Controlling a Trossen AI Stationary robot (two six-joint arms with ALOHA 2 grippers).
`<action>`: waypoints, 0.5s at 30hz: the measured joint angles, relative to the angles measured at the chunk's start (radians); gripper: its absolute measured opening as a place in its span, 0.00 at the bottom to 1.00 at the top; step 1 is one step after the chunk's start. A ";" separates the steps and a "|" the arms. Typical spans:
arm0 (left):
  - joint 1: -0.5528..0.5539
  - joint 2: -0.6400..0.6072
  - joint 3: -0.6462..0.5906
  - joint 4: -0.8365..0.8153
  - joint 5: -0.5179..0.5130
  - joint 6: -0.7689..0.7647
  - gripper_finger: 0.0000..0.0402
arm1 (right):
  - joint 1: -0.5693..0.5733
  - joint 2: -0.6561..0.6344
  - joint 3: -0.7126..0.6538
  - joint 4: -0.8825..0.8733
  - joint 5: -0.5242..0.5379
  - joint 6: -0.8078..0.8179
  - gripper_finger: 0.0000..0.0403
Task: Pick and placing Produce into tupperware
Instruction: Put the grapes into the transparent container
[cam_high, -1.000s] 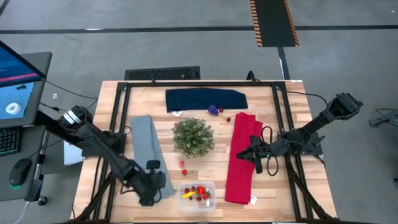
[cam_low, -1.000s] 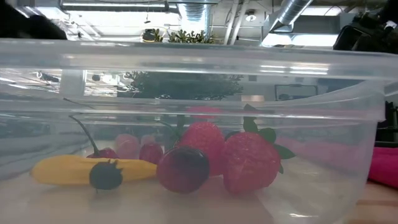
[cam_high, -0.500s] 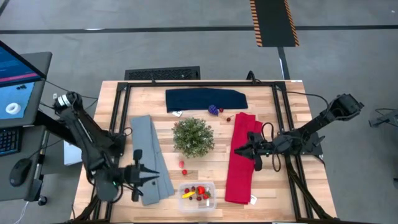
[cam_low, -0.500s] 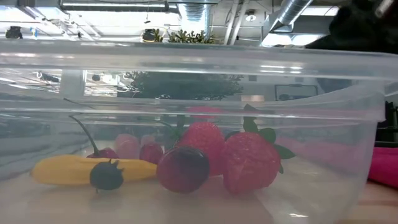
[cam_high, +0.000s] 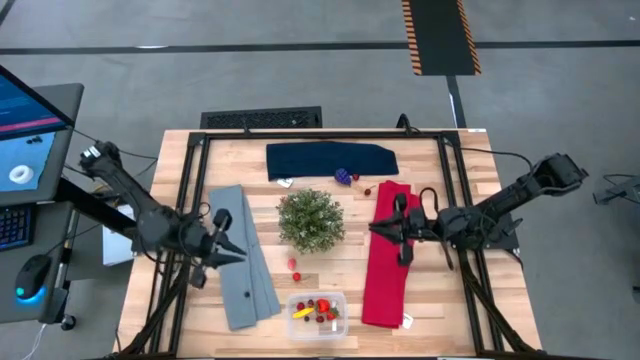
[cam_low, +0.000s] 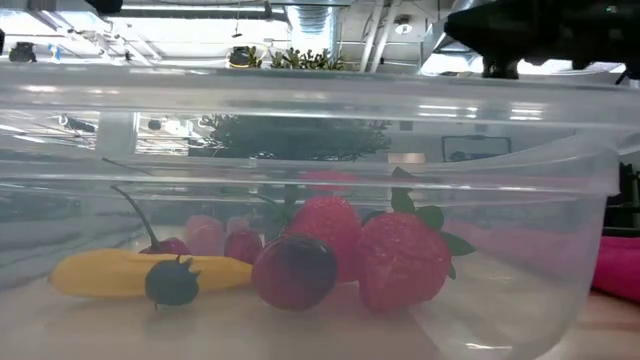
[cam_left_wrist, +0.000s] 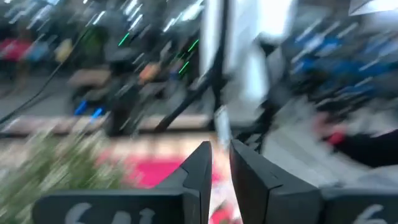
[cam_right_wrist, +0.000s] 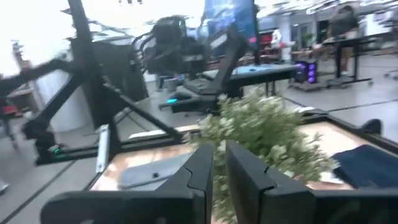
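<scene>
The tupperware holds strawberries, a yellow piece and dark berries. Either side of the plant, left gripper and right gripper show narrow, empty fingers.

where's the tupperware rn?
High view: the tupperware sits at the table's near edge, centre, just below the green plant, between the grey cloth and red cloth.

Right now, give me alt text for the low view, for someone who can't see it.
A clear tupperware fills the frame, seen through its wall. Inside lie toy produce: two strawberries, a dark cherry, a yellow piece and a small dark berry.
</scene>
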 joint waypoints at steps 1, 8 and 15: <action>0.000 -0.023 -0.046 0.088 0.052 0.038 0.12 | -0.014 0.000 0.000 -0.002 0.001 0.003 0.16; 0.000 -0.067 -0.238 0.445 -0.101 0.158 0.12 | -0.164 0.000 0.057 -0.190 0.014 0.115 0.17; 0.041 -0.065 -0.259 0.457 -0.312 0.192 0.12 | -0.380 0.000 0.239 -0.740 0.017 0.216 0.41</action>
